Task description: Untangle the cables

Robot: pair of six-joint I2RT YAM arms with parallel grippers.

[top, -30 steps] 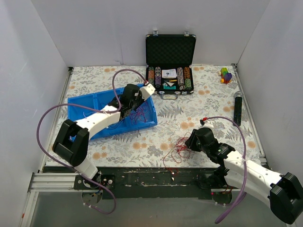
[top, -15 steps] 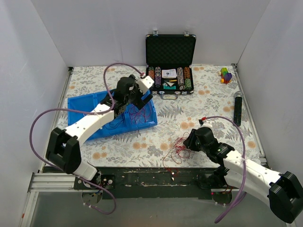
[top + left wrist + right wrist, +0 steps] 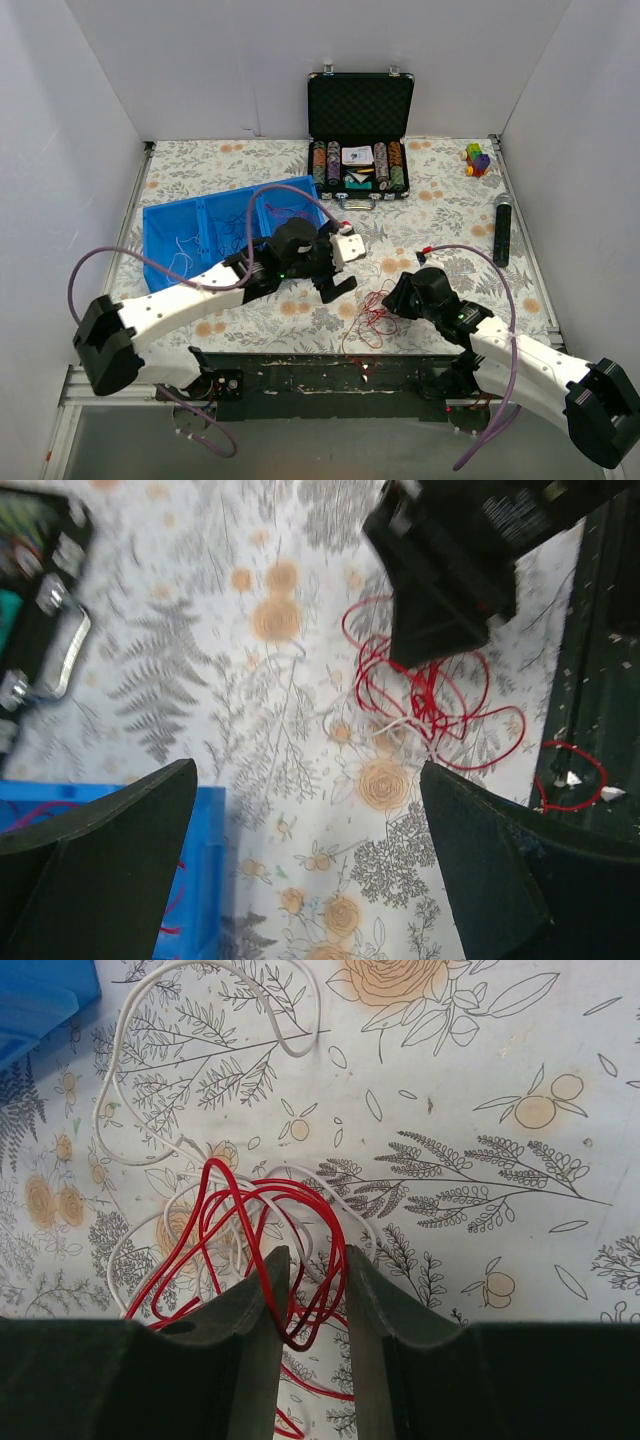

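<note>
A tangle of red cable (image 3: 375, 312) and white cable (image 3: 120, 1090) lies on the flowered cloth near the front edge. My right gripper (image 3: 392, 298) is at its right side. In the right wrist view its jaws (image 3: 315, 1257) stand partly apart, with loops of the red cable (image 3: 240, 1200) running down into the gap. My left gripper (image 3: 335, 275) hovers just left of the tangle, wide open and empty (image 3: 308, 775); the red tangle (image 3: 430, 700) lies ahead of it. Thin magenta and dark cables (image 3: 290, 210) and a white one (image 3: 185, 255) lie in the blue bin (image 3: 160, 225).
An open black case of poker chips (image 3: 360, 150) stands at the back. A black cylinder (image 3: 503, 228) and a small coloured block toy (image 3: 477, 158) lie at the right. A red loop (image 3: 570, 780) reaches onto the dark front rail (image 3: 330, 375).
My left gripper opened over the blue bin, then swung out of it to the right and forward, up to the red tangle. The right gripper edged slightly left.
</note>
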